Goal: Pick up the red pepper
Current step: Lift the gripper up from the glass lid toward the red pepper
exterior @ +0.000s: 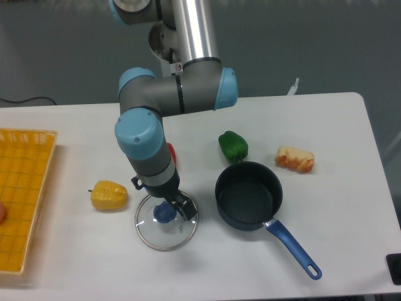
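**Red pepper is hiding right behind the arm's wrist**

So the red pepper [171,152] is only a sliver here, peeking out past the right side of the blue wrist joint, roughly mid-table and a bit toward the far edge. Most of it is blocked by the arm, so I can't tell its shape or which way its long axis runs.

The gripper [177,205] is lower down, over the glass lid [166,221] with the blue knob [164,213], nearer the front edge. Fingers are dark and small against the lid and half hidden by the wrist; they're spread, but honestly can't tell whether they touch the knob.

The key thing: the pepper lies away from the gripper toward the far edge, just behind the arm's own wrist. My guess is it has to pull back that way before dropping in.

Other stuff: yellow pepper [109,195] left of the lid, green pepper [234,145] by the far rim of the dark pot [249,195], a bread roll [295,159] right of that, a yellow basket [24,194] at the left edge.

No readable labels or brand text anywhere that I can make out.
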Controlling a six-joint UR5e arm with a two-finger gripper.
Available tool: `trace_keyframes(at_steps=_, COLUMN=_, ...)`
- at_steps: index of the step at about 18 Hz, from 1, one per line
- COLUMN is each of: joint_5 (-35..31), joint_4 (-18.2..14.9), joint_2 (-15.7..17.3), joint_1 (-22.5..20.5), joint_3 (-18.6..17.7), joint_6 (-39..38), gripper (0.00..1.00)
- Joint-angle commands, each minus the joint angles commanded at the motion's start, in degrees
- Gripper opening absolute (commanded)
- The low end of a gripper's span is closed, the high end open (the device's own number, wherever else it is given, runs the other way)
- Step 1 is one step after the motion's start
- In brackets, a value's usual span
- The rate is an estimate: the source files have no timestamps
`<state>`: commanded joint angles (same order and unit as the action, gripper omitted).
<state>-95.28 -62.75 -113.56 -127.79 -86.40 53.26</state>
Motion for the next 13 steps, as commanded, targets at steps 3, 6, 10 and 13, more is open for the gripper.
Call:
trace_keyframes(at_steps=3, joint_5=1.5, joint_4=-0.3, joint_2=0.6, joint_1=-0.5, joint_3=-0.2, joint_6=0.0, gripper=1.0)
trace_keyframes(at_steps=6, joint_5=3.0, joint_4=-0.4, joint_2=1.8, joint_1=-1.1, joint_3=-1.2, joint_6=-0.3, gripper=1.0)
trace_keyframes(at_steps=10, joint_5=2.9, joint_4=0.2, joint_2=2.4, joint_1=-1.1, joint_3=-3.0, joint_6=-0.8, gripper=1.0)
trace_keyframes(at_steps=13, joint_5=2.6, joint_4=0.1, joint_2=4.6, joint_1=-1.5, joint_3=-4.5, joint_6=-1.5, gripper=1.0)
